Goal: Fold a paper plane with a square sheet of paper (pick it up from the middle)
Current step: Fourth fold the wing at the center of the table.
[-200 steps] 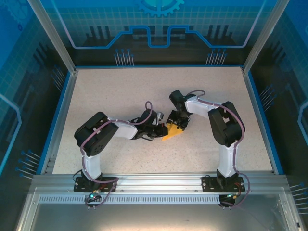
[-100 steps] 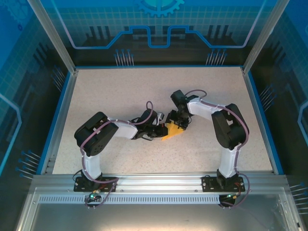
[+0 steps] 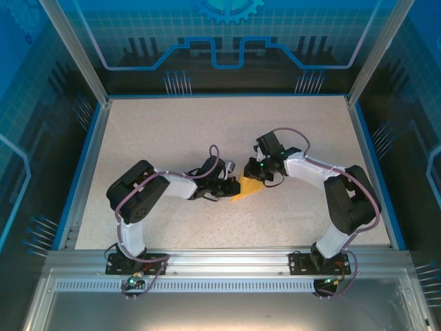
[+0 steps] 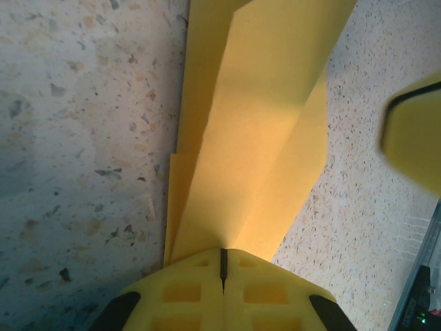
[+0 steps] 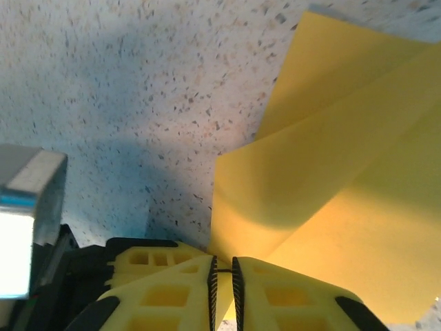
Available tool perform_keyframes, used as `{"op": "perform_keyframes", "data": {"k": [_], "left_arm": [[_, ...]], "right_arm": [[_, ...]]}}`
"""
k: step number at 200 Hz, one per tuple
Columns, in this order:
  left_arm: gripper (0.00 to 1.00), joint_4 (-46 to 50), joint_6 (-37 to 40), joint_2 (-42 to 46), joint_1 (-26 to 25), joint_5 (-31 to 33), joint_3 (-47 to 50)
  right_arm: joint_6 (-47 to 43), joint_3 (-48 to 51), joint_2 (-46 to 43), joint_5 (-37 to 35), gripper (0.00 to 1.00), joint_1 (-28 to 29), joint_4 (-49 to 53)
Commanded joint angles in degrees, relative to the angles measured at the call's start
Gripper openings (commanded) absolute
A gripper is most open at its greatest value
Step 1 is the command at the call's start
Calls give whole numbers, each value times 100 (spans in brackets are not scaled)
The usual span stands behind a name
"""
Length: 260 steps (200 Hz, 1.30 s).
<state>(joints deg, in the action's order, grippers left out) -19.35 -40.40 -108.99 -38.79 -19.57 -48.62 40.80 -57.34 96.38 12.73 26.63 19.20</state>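
Left claw (image 4: 222, 263) pinches folded paper, right claw (image 5: 222, 270) closing on it (image 3: 248, 189).

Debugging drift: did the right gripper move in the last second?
Yes. The right gripper rose and twisted, closing on the paper.

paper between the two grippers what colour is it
The paper is plain orange-yellow with no print. It shows best in the left wrist view.
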Motion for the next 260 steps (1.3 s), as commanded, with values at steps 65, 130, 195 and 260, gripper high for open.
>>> {"op": "perform_keyframes", "data": {"k": [65, 130, 195, 260], "left_arm": [[0, 1044, 95, -439, -7, 261, 304], [0, 1083, 100, -404, -10, 252, 318], [0, 1127, 113, -395, -11, 226, 353], [0, 1170, 103, -404, -17, 243, 304]], "right_arm": [[-271, 204, 723, 571, 6, 35, -718], [-790, 94, 1169, 613, 6, -361, -725], [-1205, -401, 1229, 1031, 9, -821, -783], [-992, 73, 291, 1087, 11, -713, -839]]}}
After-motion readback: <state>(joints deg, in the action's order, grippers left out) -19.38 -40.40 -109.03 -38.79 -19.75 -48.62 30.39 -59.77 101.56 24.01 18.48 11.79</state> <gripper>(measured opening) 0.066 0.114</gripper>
